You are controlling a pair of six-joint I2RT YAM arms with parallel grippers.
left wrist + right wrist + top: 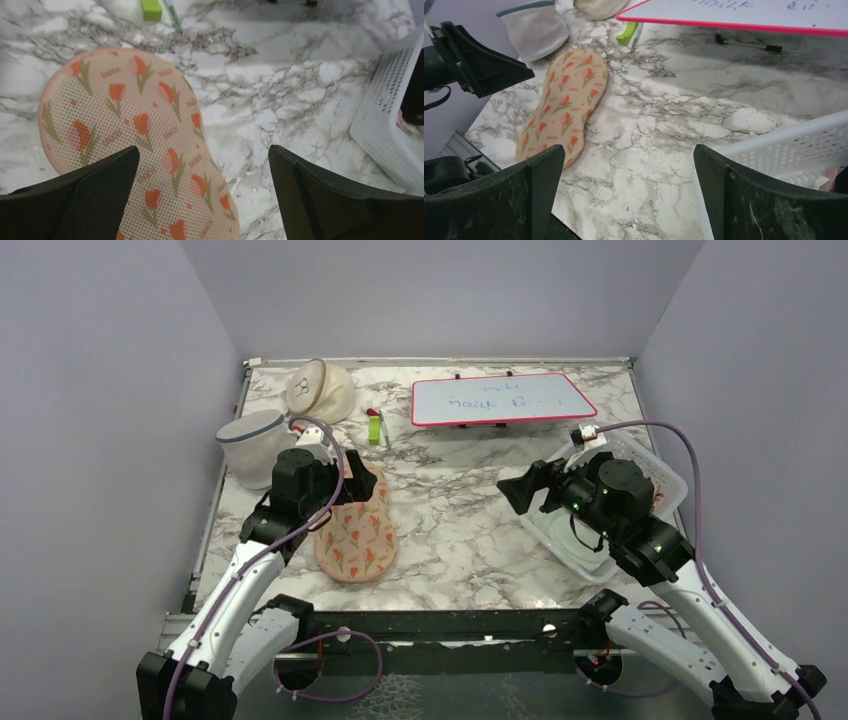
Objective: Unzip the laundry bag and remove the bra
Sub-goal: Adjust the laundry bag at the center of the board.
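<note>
Left gripper (358,480): jaws spread wide, nothing between them. In the left wrist view (204,152) both black fingers (90,190) frame the bottom of the frame with bare air in the gap. It hangs over the upper end of the laundry bag (358,535), left of centre in the top view. I cannot tell whether it touches the fabric.

Right gripper (522,490): also released, jaws fully apart, holding nothing. From its own camera (629,150) I see marble between the fingers. In the top view it sits right of centre, at the left edge of the white perforated basket (672,476), pointing toward frame left.

The laundry bag lies flat on the marble table (450,510), a peanut-shaped peach mesh printed with red tulips. It fills the left half of the left wrist view (125,115) and runs diagonally at left centre of the right wrist view (566,100). I cannot make out its zip.

Above the bag, toward the upper left of the top view: a white mesh cylinder with a grey-blue rim (255,445), then a cream dome-shaped bag (320,388). A green marker (373,427) lies just right of those. A red-edged whiteboard (500,398) sits at upper centre.

The basket shows at the right edge of the left wrist view (385,100), with a sliver of pink inside that I cannot identify.
</note>
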